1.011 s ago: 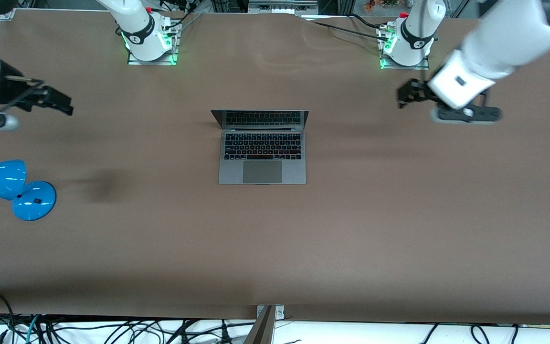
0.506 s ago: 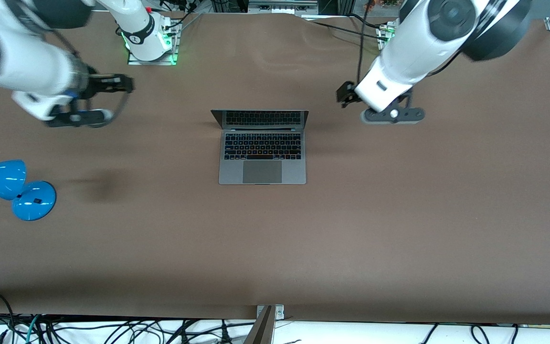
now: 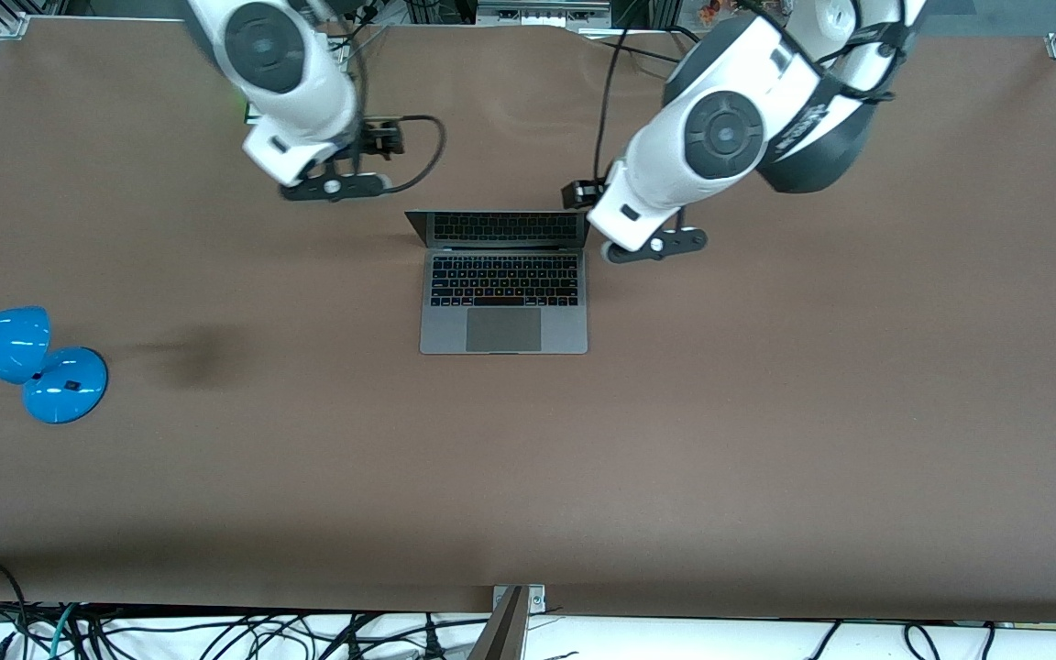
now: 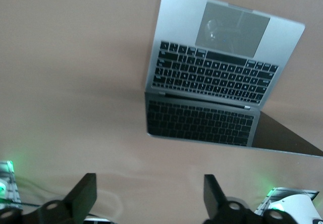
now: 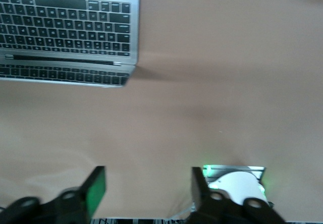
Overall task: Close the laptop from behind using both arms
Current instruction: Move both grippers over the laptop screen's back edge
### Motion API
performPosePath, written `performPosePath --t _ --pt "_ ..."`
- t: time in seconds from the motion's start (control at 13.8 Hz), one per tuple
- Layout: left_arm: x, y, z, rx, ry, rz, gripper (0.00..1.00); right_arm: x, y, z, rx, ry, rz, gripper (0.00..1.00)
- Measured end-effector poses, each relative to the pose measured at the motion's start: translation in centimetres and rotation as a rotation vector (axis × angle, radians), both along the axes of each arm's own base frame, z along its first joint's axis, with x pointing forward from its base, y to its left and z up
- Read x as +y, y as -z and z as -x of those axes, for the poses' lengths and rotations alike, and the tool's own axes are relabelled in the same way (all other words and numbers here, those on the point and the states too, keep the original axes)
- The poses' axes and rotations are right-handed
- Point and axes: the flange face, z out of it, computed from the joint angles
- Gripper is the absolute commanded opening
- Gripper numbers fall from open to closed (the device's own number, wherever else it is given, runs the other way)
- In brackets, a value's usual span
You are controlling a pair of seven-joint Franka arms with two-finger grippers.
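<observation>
The slim grey metal laptop (image 3: 503,282) with black keyboard and large trackpad lies open near the middle of the brown table (image 3: 766,412), approx. between the two arm bases. Its lid stands up at the edge nearest the robots, the screen facing the front camera and reflecting the keys. Nothing touches it.

The left gripper (image 3: 580,194), black, two-finger, on the white arm with dark grey joints, is in the air just beside the lid's corner toward the left arm's end of the table. In the left wrist view its fingers (image 4: 85,196) stand wide apart w/ only bare table between them; it holds nothing. The laptop (image 4: 222,72) shows whole in that view, apart from the fingers.

The right gripper (image 3: 388,139), also black, on the other white arm, hangs over the table toward the right arm's end, near the laptop and closer to the robots' bases. In the right wrist view its fingers (image 5: 96,188) are spread and empty, w/ part of the keyboard and lid visible.

A shiny blue plastic desk lamp (image 3: 24,359) with round base sits at the table edge at the right arm's end, nearer to the front camera than the laptop. Black cables (image 3: 216,632) lie along the table's near edge.
</observation>
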Motion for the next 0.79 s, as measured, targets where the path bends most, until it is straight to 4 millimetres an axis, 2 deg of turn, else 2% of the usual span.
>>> performPosePath --t 0.07,0.14,0.29,0.43,0.79 --pt "-0.9 0.3 0.7 0.008 0.009 -0.003 0.19 1.0 0.9 0.7 -0.014 0.001 -0.002 0.0" --pt "-1.8 0.5 1.3 0.015 0.021 -0.005 0.0 2.0 2.0 1.3 -0.027 -0.001 -0.008 0.0" --pt "-3.0 1.1 2.2 0.03 0.04 -0.01 0.0 3.8 4.5 2.4 -0.036 0.002 -0.017 0.0" --pt "-3.5 2.0 2.7 0.049 0.05 -0.016 0.0 4.7 6.2 2.5 -0.024 0.003 -0.025 0.0" --pt "-3.6 4.6 2.8 0.097 0.054 -0.039 0.0 5.0 7.3 2.0 -0.024 0.008 -0.045 0.0"
